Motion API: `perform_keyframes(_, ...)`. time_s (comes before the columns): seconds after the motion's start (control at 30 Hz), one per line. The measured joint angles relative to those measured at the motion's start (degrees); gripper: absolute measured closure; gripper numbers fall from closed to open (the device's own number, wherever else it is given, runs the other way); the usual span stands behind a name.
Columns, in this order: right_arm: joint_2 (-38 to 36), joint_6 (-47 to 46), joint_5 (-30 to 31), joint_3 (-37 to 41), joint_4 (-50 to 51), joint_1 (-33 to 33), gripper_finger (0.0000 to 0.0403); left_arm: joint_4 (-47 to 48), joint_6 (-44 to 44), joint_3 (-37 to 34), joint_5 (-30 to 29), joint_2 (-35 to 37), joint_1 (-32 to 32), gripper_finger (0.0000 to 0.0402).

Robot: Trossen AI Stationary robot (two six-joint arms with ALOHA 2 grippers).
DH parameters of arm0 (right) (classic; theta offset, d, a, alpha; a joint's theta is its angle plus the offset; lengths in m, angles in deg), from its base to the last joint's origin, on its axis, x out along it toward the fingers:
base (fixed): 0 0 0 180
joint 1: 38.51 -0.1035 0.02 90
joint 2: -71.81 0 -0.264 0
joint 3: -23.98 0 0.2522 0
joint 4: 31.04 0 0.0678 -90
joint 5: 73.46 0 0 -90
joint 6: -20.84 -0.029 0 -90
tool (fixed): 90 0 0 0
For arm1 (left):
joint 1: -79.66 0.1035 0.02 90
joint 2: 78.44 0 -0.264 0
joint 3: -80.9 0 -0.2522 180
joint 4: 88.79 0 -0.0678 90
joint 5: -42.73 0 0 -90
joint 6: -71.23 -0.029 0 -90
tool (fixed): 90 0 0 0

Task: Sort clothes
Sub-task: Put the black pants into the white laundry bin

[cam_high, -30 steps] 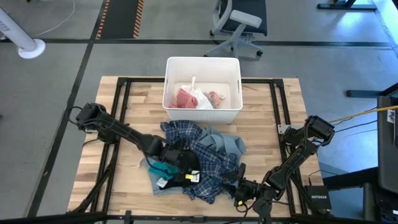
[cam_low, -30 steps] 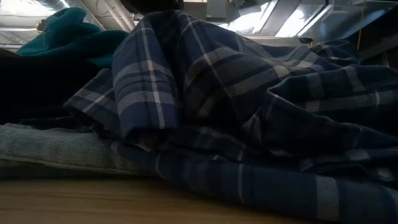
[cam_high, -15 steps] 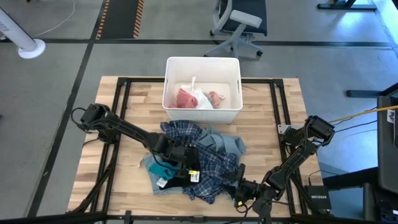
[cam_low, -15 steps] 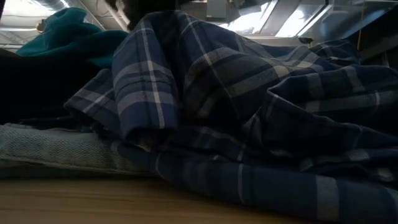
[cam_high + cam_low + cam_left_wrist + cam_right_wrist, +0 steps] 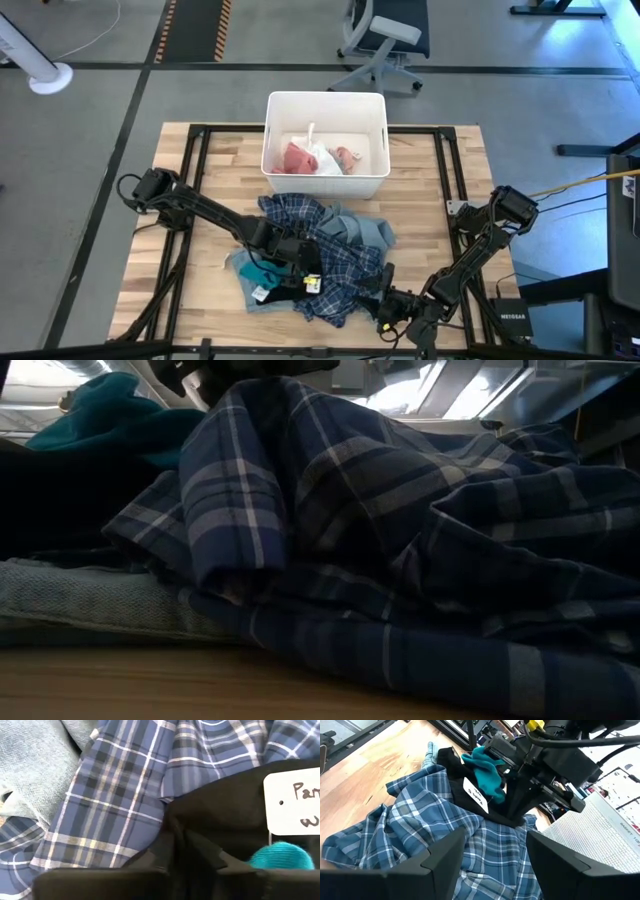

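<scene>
Only overhead: pink piece [image 5: 297,158] in bin [image 5: 325,101].

I am two dark, matte arms, built of slim tube links joined by rounded black joint housings. My left gripper [image 5: 300,272] carries a small yellow mark near its tip, at about five o'clock from its wrist. My right gripper [image 5: 492,852] ends in two broad, flat, dark grey fingers [image 5: 555,862] with angular, faceted inner edges. A yellow mark also sits on my right wrist, and black cables loop along my left arm's casing, one with a yellow connector.
</scene>
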Motion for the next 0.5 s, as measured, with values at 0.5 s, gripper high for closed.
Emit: perform_keyframes(0.5,0.0,0.01,0.01,0.0,0.33,0.0,0.0171,-1.65,-0.89,0.0,-3.75,12.57,-1.63,0.0399)
